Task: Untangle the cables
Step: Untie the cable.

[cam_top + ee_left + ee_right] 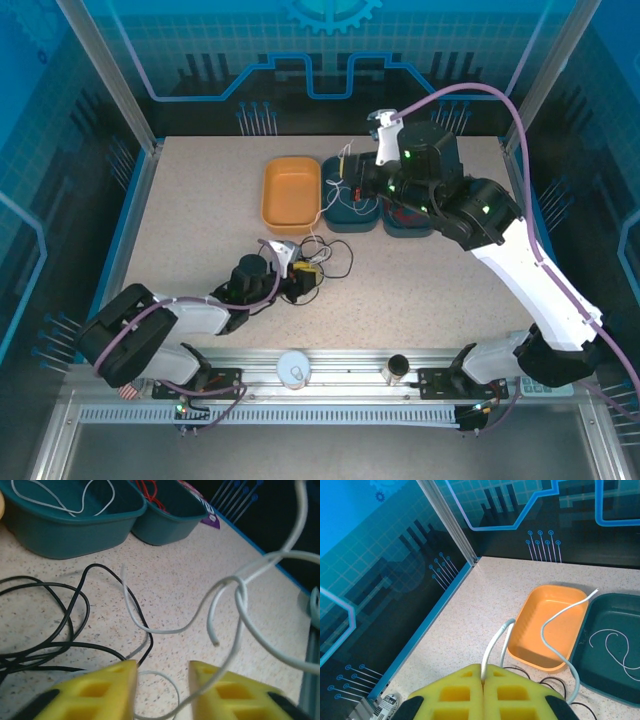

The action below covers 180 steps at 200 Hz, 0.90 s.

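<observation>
The left gripper [162, 674] hangs low over the speckled table [180, 575] with its yellow jaws apart and a clear gap between them. A strand of the white cable [160, 630] runs through that gap and across the front of the right-hand fingertip, and neither pad is closed on it. Ahead of these jaws and to their right the same cable rises off the table and crosses over itself in open loops. The black cable [100, 566] lies ahead and to the left of the jaws in several overlapping loops, one strand reaching close to the left fingertip. Well beyond the jaws stand two bins: the left teal bin [65, 535] holds a length of white cable, and the right teal bin [165, 527] holds the red cable [150, 492]. The right gripper [483, 672] has its jaws pressed together on the white cable [491, 645], which rises from the seam at the fingertips. Ahead and to the right of these jaws sits the orange tray [540, 630], and further right the left teal bin [630, 625]; another white strand curves down past the tray's right side
</observation>
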### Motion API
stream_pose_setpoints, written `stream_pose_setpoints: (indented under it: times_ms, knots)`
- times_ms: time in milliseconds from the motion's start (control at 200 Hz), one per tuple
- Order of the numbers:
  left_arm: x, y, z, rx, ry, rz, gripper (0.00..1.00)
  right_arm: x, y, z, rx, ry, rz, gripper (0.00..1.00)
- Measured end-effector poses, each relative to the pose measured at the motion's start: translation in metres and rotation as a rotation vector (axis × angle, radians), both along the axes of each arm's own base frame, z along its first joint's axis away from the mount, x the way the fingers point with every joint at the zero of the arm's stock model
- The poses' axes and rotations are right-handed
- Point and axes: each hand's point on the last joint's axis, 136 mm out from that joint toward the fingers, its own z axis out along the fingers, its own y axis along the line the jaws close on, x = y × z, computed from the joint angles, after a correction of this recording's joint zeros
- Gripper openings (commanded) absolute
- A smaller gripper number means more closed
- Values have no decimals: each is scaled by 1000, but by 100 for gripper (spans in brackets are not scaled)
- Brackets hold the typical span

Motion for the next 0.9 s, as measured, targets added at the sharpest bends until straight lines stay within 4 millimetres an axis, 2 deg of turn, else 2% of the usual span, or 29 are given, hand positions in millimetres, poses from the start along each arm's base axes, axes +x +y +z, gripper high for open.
stream_pose_setpoints:
  times_ms: [100, 185, 270, 515, 610, 740, 901]
  knots:
    - [3, 2, -4, -7, 26, 29, 0, 0, -6, 6, -3, -14, -21, 0]
    - [7, 6, -5, -13, 40, 69, 0, 1, -15, 10, -13, -28, -52, 0]
    - [12, 13, -7, -16, 61, 116, 0, 0, -33, 14, -29, -43, -104, 0]
    - [23, 53, -3, -28, 98, 284, 0, -21, -105, 44, -11, -140, -283, 0]
    - [26, 66, 2, -31, 102, 339, 0, -29, -128, 49, -7, -162, -343, 0]
    - [25, 78, 7, -25, 94, 386, 0, -33, -144, 46, -22, -165, -388, 0]
    - [25, 95, 5, -16, 116, 449, 0, -30, -150, 39, -61, -150, -420, 0]
